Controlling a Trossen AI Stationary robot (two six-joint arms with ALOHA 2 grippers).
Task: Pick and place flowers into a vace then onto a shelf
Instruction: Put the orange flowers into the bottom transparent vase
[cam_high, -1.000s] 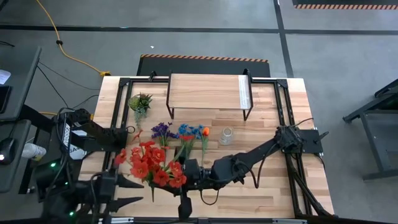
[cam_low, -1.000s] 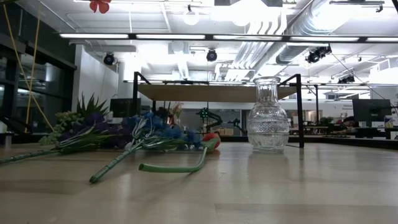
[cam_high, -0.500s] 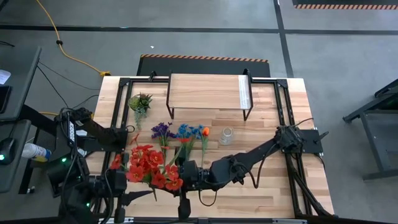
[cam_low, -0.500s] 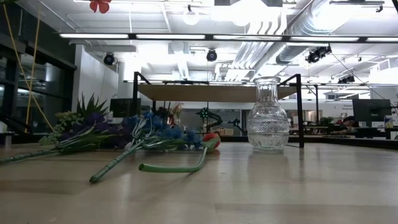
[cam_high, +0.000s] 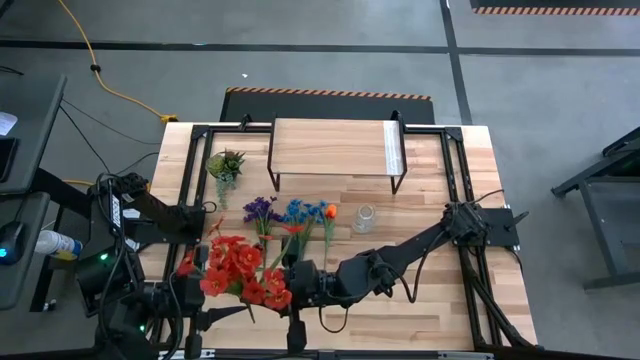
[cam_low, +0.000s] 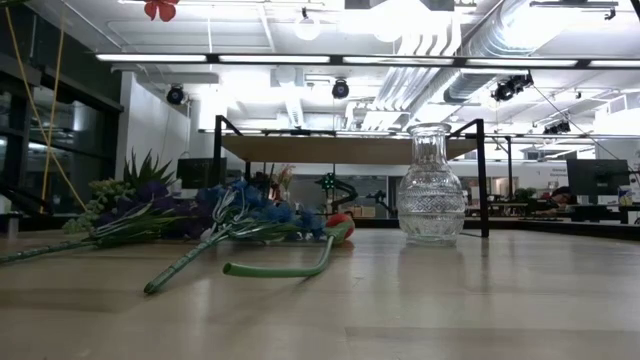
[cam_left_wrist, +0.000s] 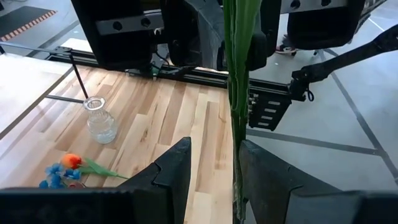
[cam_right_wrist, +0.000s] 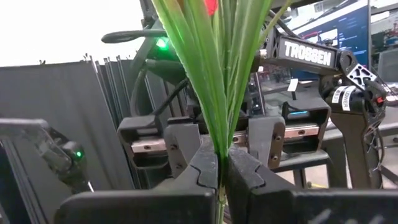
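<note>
A bunch of red flowers (cam_high: 236, 268) hangs in the air over the table's near left part, and one bloom (cam_low: 160, 8) shows at the top of the low view. My right gripper (cam_high: 300, 279) is shut on its green stems (cam_right_wrist: 217, 93). My left gripper (cam_left_wrist: 214, 154) faces it, open, with the stems (cam_left_wrist: 236, 93) running between its fingers, close to one finger (cam_left_wrist: 264, 177). Purple (cam_high: 262, 209), blue (cam_high: 298, 211) and orange (cam_high: 330, 211) flowers lie flat on the table. The glass vase (cam_high: 365, 218) stands upright beside them, and the shelf (cam_high: 335, 148) stands at the far side. My right gripper pinches the bunch's stems (cam_right_wrist: 219, 160) between its two shut fingers. It comes nearly level from the table's right. The stems rise out of the fingers and spread, and the whole bunch is lifted clear of the table. My left gripper has the stems beside one finger; I cannot tell whether it touches them.
A small green spiky plant (cam_high: 225, 163) sits at the far left of the table, left of the shelf. Black frame rails (cam_high: 452, 170) run along the table's sides. Bare wood (cam_high: 440, 300) lies near the front right.
My left arm has swung a little, staying level, and its gripper has come closer to the stems near the table's near edge. The red bunch has shifted slightly toward the left in my right gripper's hold. Neither gripper has opened or shut.
</note>
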